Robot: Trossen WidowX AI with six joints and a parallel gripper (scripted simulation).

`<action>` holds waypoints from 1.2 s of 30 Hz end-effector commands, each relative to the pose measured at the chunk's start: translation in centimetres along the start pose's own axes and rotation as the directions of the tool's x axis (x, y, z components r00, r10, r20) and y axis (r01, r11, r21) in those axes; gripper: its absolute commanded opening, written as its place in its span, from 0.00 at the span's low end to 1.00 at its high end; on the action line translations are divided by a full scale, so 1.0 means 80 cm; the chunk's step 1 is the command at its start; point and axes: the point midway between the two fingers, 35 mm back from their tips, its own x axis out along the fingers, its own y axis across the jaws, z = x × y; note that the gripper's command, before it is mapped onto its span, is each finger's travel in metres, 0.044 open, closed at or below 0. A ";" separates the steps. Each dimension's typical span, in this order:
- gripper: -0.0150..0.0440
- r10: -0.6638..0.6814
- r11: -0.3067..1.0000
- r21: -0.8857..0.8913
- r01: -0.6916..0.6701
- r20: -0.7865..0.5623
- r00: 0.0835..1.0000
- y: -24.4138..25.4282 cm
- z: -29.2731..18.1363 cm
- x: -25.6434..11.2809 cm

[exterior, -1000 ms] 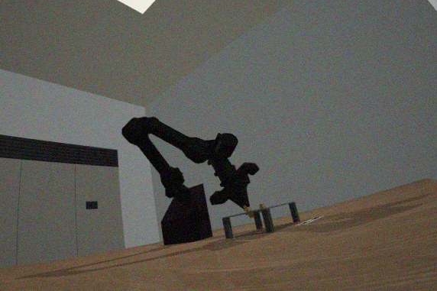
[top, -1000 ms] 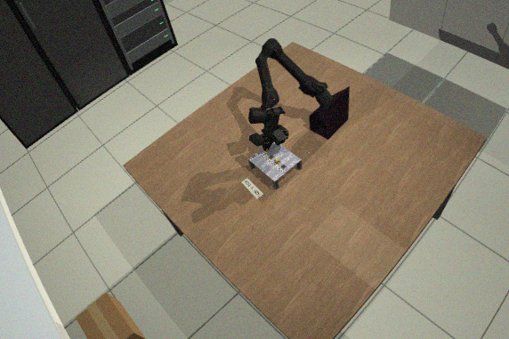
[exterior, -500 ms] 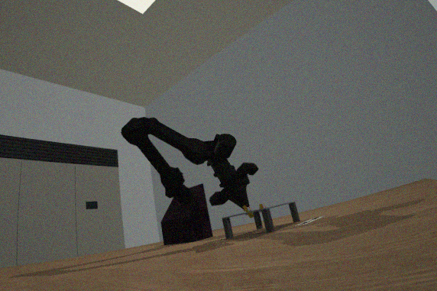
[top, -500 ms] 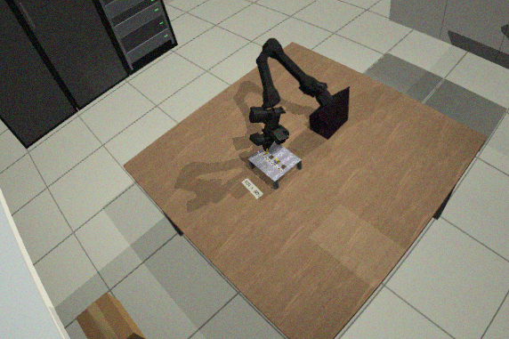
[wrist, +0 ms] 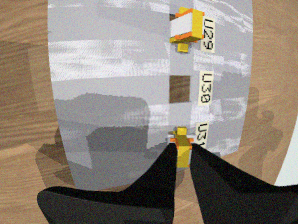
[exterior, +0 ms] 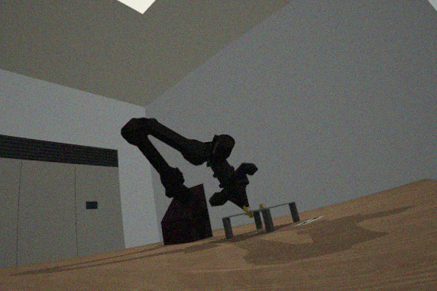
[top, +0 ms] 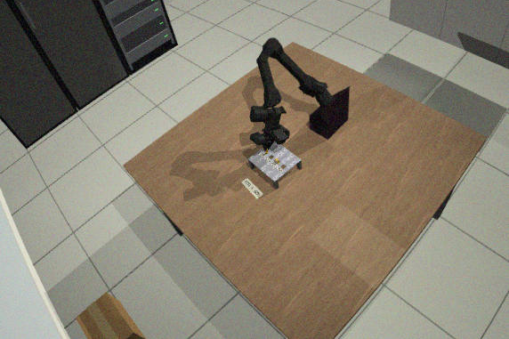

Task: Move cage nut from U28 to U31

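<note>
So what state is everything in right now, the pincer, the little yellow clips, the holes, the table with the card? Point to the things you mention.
Pincer (exterior: 246,207) (wrist: 181,148): closed on a yellow nut, by the U31 label.
Held nut (wrist: 183,156): between the fingertips; whether it is clipped in, I can't tell.
Other nut (wrist: 187,26): seated beside the U29 label, not held.
U30 hole (wrist: 180,89): empty.
Rail plate (top: 285,158) (wrist: 110,70): raised on short legs.
Printed card (top: 252,189): lying flat on the wooden table (top: 356,170) (exterior: 344,264).

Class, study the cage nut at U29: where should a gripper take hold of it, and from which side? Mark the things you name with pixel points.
Probably from above, with the fingers on two opposite faces of its raised yellow body. The cage nut at U29 (wrist: 187,26) stands proud of the rail plate (wrist: 110,65), giving the fingers something to close on; its lower tab lies low against the plate, offering less.
</note>
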 end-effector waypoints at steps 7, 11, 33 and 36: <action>0.29 -0.010 1.000 -0.005 0.010 0.004 1.000 0.001 0.001 0.000; 0.29 -0.016 1.000 -0.005 0.017 0.004 1.000 0.002 0.001 0.000; 0.29 -0.040 0.999 -0.005 0.040 0.003 0.999 0.005 0.001 -0.001; 0.29 -0.042 0.999 -0.005 0.042 0.003 0.999 0.006 0.001 -0.001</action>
